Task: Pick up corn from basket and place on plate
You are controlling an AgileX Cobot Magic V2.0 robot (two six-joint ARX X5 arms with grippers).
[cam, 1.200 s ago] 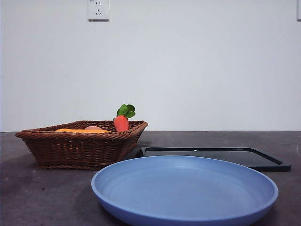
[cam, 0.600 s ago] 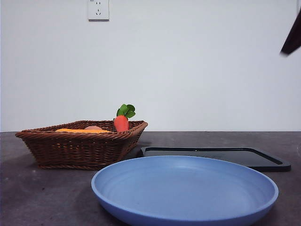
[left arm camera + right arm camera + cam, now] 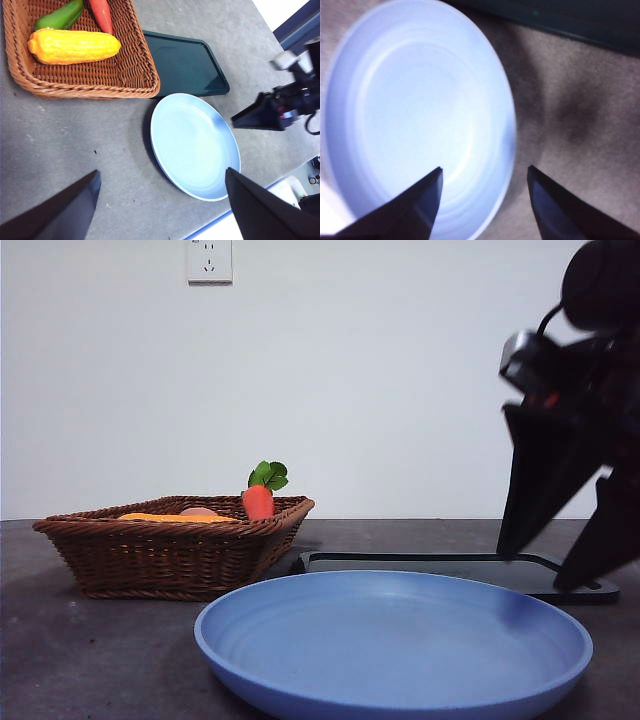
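The yellow corn lies in the brown wicker basket; the front view shows only its top above the basket's rim. The empty light-blue plate sits in front and to the right of the basket. My right gripper hangs open, empty, over the plate's right rim and the table beside it. My left gripper is open, high above the table, looking down on the basket and the plate. It holds nothing.
A red-orange carrot, a green vegetable and a small pinkish item share the basket with the corn. A flat black tray lies behind the plate, right of the basket. The right arm stands beyond the plate.
The right arm has come in from the upper right and dropped low at the plate's right side. Basket, corn and plate have not moved.
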